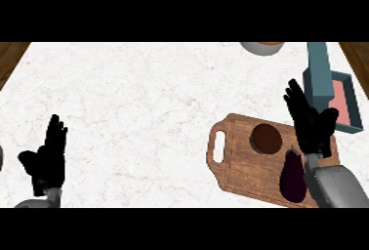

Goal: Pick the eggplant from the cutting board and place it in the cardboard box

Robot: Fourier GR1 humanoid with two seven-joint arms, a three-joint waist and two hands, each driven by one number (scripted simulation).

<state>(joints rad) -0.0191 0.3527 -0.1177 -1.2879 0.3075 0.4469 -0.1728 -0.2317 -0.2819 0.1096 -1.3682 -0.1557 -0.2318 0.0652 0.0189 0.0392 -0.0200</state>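
**Obs: eggplant on board, both hands released**

Head view, 1 frame.

- Eggplant [293,177]: dark purple, lies lengthwise on the cutting board [241,168], in the board's near-right part, stem end pointing away from the robot. Nothing grips it. Near end sits close to the board's near edge.
- Cutting board: wood, slot handle on its left side, set at a slight angle on the white marbled desk [144,107], right-hand part of view.
- Also on board: 1 round dark-brown disc [267,138], far side of the eggplant and a little to its left, apart from it. Can't tell what it is.
- Right hand [310,124]: released, fingers straight and pointing away from the robot, nothing held. Shows over the board's right edge, just beyond the eggplant's stem end. Right forearm [335,185] runs just beside the eggplant's right side; contact or not, can't tell.
- Left hand [47,158]: released, fingers up, resting at lower left, well apart from the board.
- Box [317,66]: teal walls, pinkish inside, at the desk's right edge beyond the board. Right hand's fingers overlap its near-left corner in view. No eggplant in it.
- Bowl [263,48]: grey, at top edge, cut off by frame
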